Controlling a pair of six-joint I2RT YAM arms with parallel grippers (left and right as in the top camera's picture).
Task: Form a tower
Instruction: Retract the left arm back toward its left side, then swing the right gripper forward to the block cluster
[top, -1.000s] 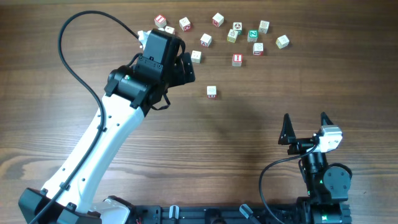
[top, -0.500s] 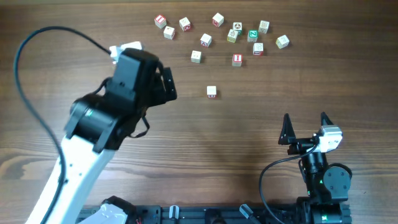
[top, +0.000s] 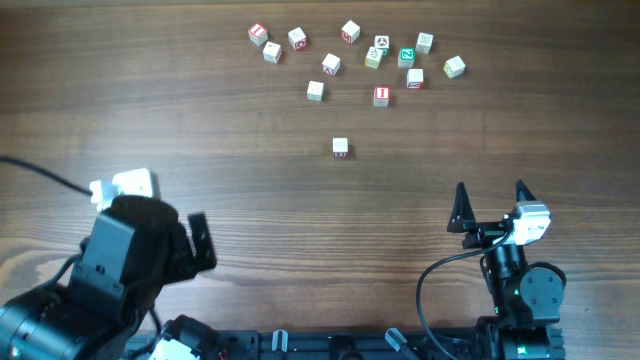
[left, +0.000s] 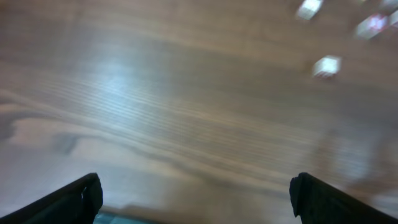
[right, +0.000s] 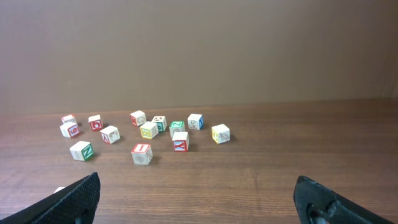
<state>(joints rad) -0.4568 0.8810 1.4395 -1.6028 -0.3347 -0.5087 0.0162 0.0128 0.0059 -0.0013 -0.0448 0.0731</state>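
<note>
tower (top: 340, 147): single pale wooden cube with a red mark, alone mid-tabletop. It is beyond both pincers and nearer than the loose cubes. Its top and near side show from above.
left pincer (left: 196, 186): black fingers wide apart, nothing between them. It is on the black-and-white arm at the near left corner, well apart from the tower. The wrist view is blurred.
right pincer (top: 490, 190): black fingers wide apart and empty. It is at the near right, pointing toward the far edge, well apart from the tower.
tabletop (top: 150, 90): dark brown wood grain.
loose cubes (top: 331, 64): small pale wooden cubes scattered along the far side, none stacked. Their marks are red, green, yellow and blue.
nearest loose cube: red-marked "I" cube (right: 142, 154), just past the tower and to its right.
green-marked cube (top: 406, 57): in the far cluster, close beside its neighbours.
</note>
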